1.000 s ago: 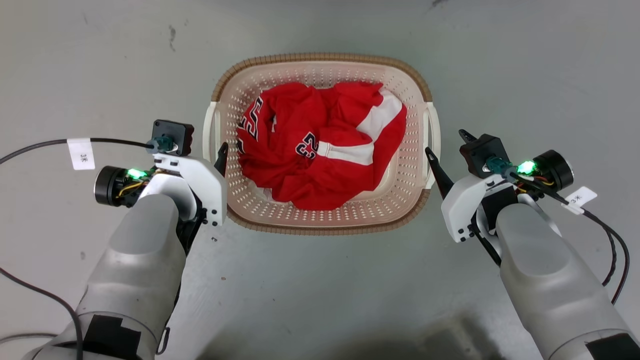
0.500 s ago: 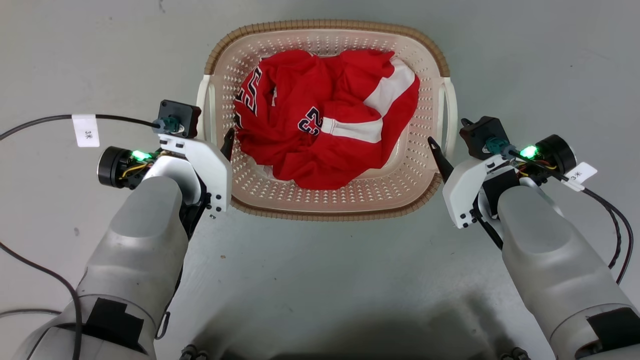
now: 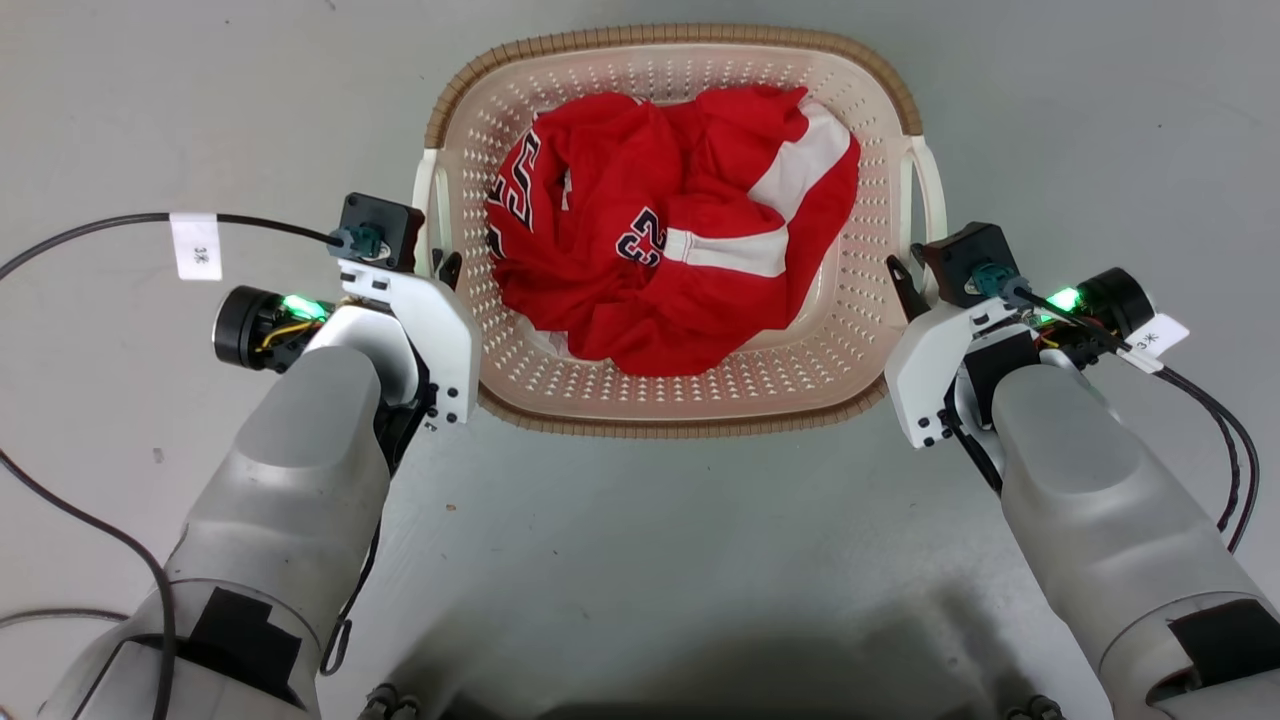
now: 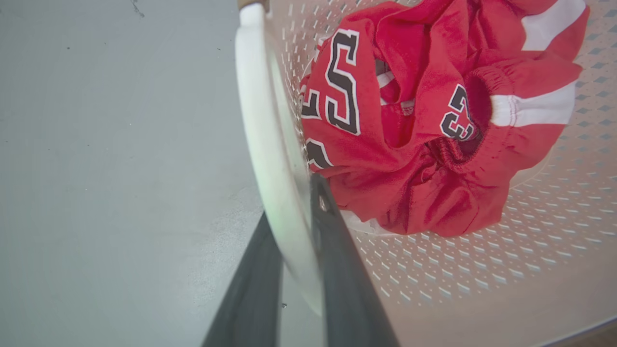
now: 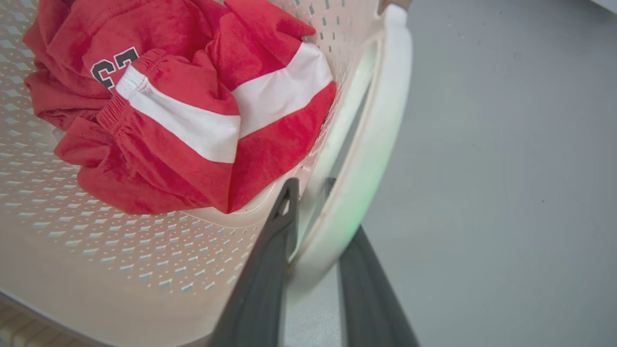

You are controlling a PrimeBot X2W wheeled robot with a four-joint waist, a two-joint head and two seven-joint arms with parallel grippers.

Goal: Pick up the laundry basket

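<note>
Left gripper (image 4: pixel 291 202): jaws are closed across the near end of the left handle (image 4: pixel 270 120), one finger inside and one outside. The laundry basket (image 3: pixel 680 428) is located on the grey floor (image 3: pixel 640 560) between both arms, with a red jersey (image 3: pixel 660 260) heaped inside. Right gripper (image 5: pixel 311 185): the right handle (image 5: pixel 381 120) is likewise pinched. Risk noted: smooth handles are held off-centre, so tipping or slipping is likely if the arms are raised unevenly.

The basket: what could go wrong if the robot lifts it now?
1. The left gripper and the right gripper each straddle only the near end of a thin handle, so the basket may tip away from the robot or slip out.
2. If the arms rise unevenly, the basket tilts and the red clothes may slide to one side.
</note>
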